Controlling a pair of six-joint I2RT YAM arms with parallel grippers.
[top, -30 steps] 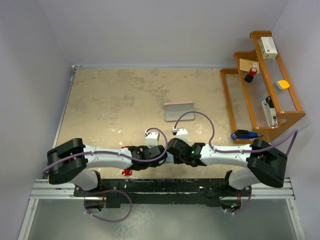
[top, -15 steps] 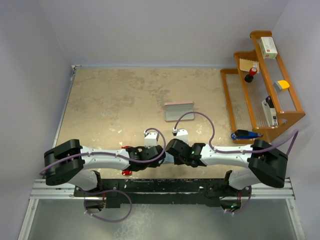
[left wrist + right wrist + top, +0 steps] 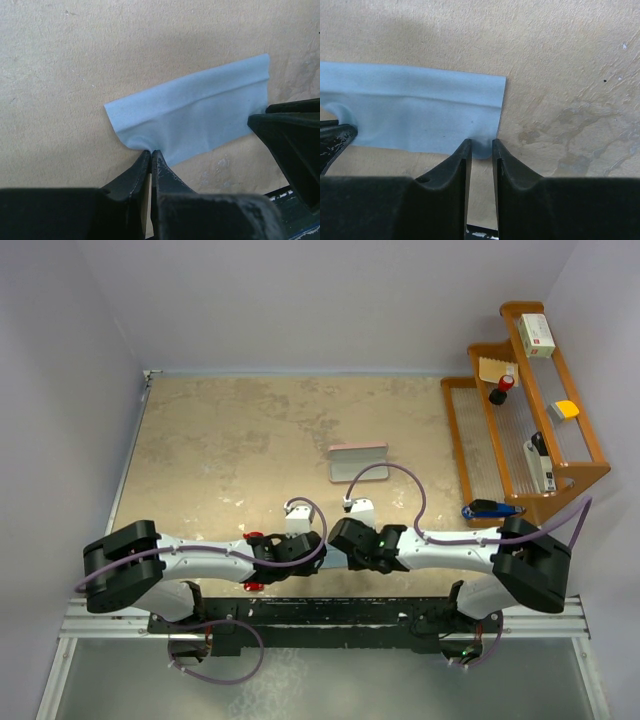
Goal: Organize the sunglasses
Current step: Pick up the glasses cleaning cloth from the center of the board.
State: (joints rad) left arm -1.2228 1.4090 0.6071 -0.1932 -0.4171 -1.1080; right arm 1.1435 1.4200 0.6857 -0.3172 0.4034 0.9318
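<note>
Close to the counter's (image 3: 220, 440) near edge, the red sunglasses (image 3: 253, 585) are lying under the left arm, showing only as red bits on either side of it. Beside them, the left pincer (image 3: 151, 152) is pinching a corner of the light blue cloth (image 3: 195, 117), fingers pressed together. The right pincer (image 3: 481, 145) is standing slightly spread at the cloth's opposite corner. The pink case (image 3: 357, 462) is lying nearer the counter's middle.

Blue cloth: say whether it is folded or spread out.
Folded over: the blue cloth lies as an oblong strip with a layered edge along its length. The left hand pinches one corner.
</note>
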